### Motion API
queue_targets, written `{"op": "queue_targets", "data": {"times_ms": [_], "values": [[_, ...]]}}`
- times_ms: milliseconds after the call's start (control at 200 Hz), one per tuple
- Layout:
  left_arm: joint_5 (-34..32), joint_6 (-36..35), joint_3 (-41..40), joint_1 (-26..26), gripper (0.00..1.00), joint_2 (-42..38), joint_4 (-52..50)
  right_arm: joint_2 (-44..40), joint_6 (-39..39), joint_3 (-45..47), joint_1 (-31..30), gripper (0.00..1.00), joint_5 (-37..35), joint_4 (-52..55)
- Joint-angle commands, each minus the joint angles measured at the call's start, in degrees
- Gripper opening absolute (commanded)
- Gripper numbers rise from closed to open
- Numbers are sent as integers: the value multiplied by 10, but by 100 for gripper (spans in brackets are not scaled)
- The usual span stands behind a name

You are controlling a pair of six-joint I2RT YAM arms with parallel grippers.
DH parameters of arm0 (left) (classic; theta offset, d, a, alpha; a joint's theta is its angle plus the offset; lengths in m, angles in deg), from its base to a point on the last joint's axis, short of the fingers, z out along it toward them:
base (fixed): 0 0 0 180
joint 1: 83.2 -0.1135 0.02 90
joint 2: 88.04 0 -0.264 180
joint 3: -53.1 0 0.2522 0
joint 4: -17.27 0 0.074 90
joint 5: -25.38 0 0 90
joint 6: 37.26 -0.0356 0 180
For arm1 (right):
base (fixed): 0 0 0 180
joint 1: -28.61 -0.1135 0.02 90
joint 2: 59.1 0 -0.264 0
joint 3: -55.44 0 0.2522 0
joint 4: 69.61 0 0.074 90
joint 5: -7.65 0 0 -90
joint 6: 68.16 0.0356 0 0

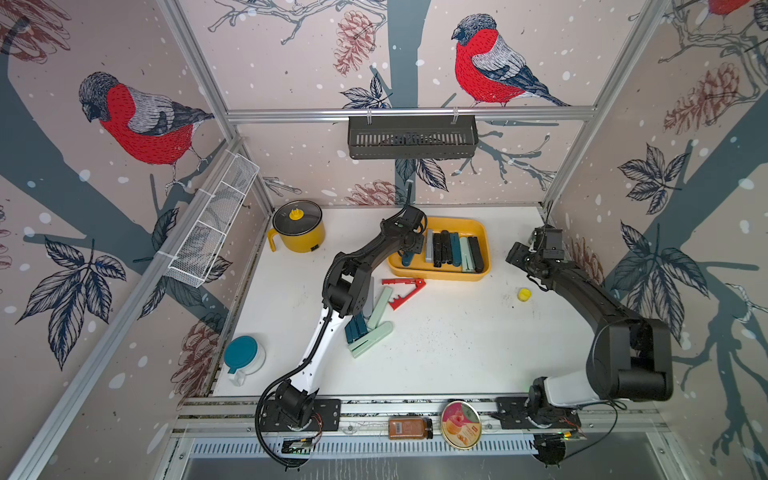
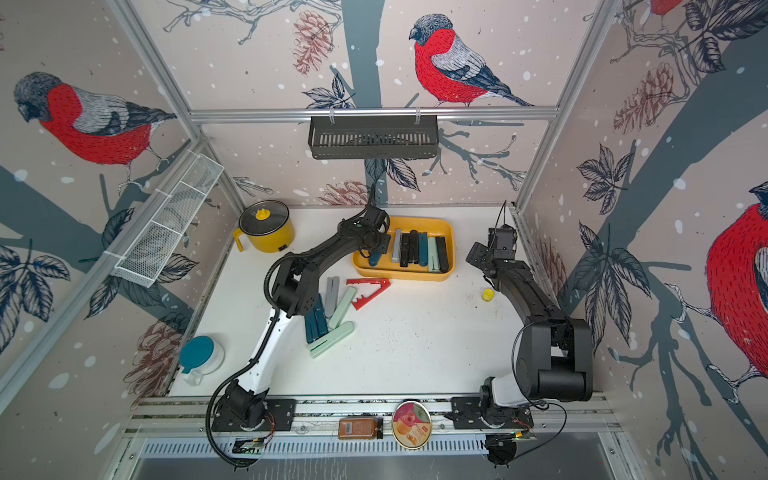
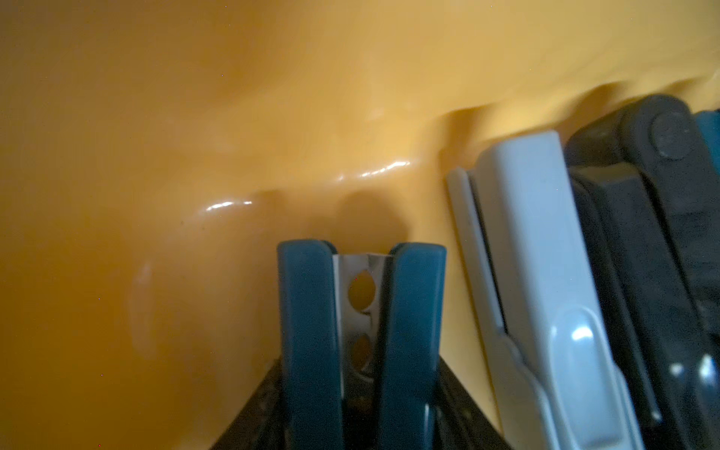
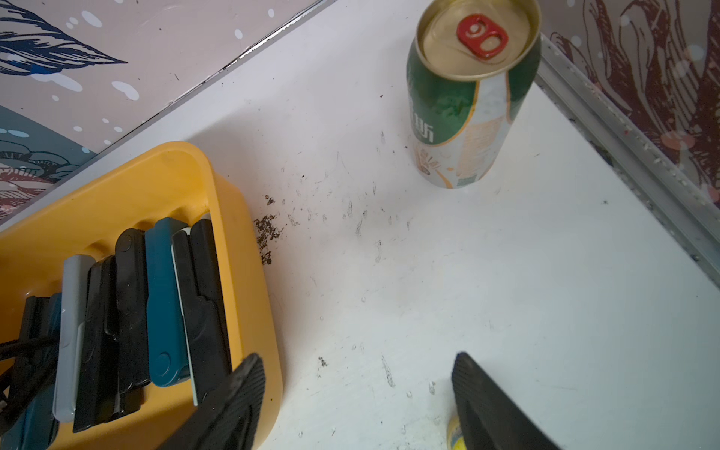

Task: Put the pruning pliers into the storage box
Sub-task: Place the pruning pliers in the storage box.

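The left gripper hangs over the box's left end, teal plier between its jaws; whether they pinch it cannot be told. Best release low, parallel to the row, then lift straight. Right gripper spread, empty. Loose pliers lie near-left of the box

pliers in the yellow tray: seven
loose pliers on the table: five, one red
pot, far left: one
jug, near left: one
can, far right: one
yellow cap, right: one
black rack, far wall: one
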Motion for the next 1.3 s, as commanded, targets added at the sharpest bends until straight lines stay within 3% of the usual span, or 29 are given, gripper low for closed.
{"op": "queue_targets", "data": {"times_ms": [0, 120, 195, 420, 525, 715, 890, 1046, 1296], "values": [[4, 1, 1, -2, 58, 3, -16, -4, 4, 0, 0, 77, -9, -3], [5, 1, 1, -2, 61, 1, -17, -3, 4, 1, 0, 77, -8, -4], [2, 1, 0, -2, 57, 0, -20, -3, 4, 1, 0, 77, -8, -4], [5, 13, 0, -5, 12, 2, -17, -4, 2, 0, 0, 77, -10, -3], [16, 20, 0, -6, 3, 2, -15, -5, 0, 0, 1, 77, -11, -1], [43, 48, 0, -9, 10, 2, -1, -4, 0, 0, 1, 77, -10, -1], [77, 84, 0, -8, 29, 4, 16, -4, 0, 0, 1, 77, -9, -2], [106, 110, 0, -11, 38, 6, 29, -4, -1, 1, 1, 77, -10, -2], [126, 127, 0, -14, 42, 9, 33, -5, 1, 3, 1, 77, -10, -4]]}}
